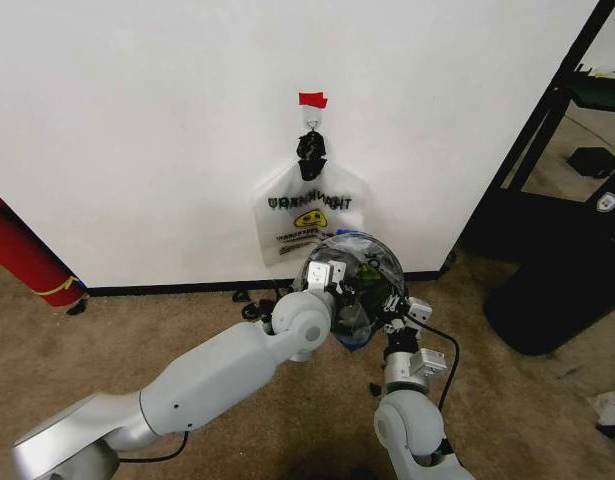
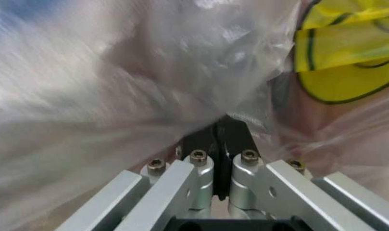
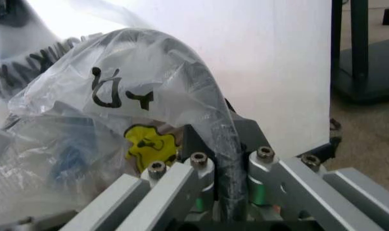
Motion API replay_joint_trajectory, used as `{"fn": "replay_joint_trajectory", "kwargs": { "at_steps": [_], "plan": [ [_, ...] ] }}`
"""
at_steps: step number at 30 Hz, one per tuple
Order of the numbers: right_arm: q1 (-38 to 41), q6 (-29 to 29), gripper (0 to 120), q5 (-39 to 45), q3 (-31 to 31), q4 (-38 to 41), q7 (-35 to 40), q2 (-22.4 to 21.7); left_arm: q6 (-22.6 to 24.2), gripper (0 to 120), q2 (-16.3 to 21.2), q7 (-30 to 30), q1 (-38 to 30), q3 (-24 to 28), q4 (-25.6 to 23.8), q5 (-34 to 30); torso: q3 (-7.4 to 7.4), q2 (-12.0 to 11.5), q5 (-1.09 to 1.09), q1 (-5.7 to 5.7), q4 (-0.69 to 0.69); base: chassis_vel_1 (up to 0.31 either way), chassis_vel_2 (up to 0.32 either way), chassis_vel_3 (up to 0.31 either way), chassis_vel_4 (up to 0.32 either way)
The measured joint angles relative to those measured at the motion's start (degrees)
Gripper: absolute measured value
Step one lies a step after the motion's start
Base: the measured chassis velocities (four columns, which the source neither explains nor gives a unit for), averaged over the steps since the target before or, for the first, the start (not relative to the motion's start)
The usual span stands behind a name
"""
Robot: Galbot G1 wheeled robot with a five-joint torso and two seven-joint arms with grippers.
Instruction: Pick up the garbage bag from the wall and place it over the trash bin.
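The garbage bag point(image 1: 359, 262), clear film with a yellow smiley point(image 3: 146, 143) and a blue patch point(image 3: 69, 162), is stretched in a dome over the round black trash bin point(image 1: 372, 290) on the floor by the wall point(image 1: 137, 120). My left gripper point(image 1: 332, 274) is shut on the film at the bin's left side, its black fingertips point(image 2: 232, 137) pinching plastic. On the bin's right side my right gripper point(image 1: 398, 312) is shut on the bag where it wraps the dark rim point(image 3: 204, 77). A similar smiley bag point(image 1: 309, 212) hangs on the wall's hook point(image 1: 312, 120) under red tape point(image 1: 312, 100).
A red cylinder point(image 1: 22, 255) leans at the far left by the black baseboard point(image 1: 157, 290). A black stand with a rounded base point(image 1: 547, 300) occupies the right. Brown carpet point(image 1: 137, 330) lies open in front of the wall.
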Motion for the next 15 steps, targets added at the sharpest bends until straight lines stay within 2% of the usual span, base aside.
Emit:
{"fn": "replay_joint_trajectory", "kwargs": {
  "at_steps": [8, 15],
  "plan": [
    [-0.1, 0.1, 1, -1.0, -0.4, -0.5, -0.3, 0.3, 1.5, 0, -1.0, -1.1, -0.3, 1.0, 1.9, 1.6, 0.0, 0.0, 0.0, 0.0, 0.0, 0.0, 0.0, 0.0, 0.0],
    [-0.2, 0.2, 1, -1.2, -0.1, -0.7, -0.3, 0.2, 0.9, 0, -0.8, -1.0, -1.4, 0.9, -1.2, 0.0, -0.01, 0.0, 0.0, 0.0, 0.0, 0.0, 0.0, 0.0, 0.0]
  ]
}}
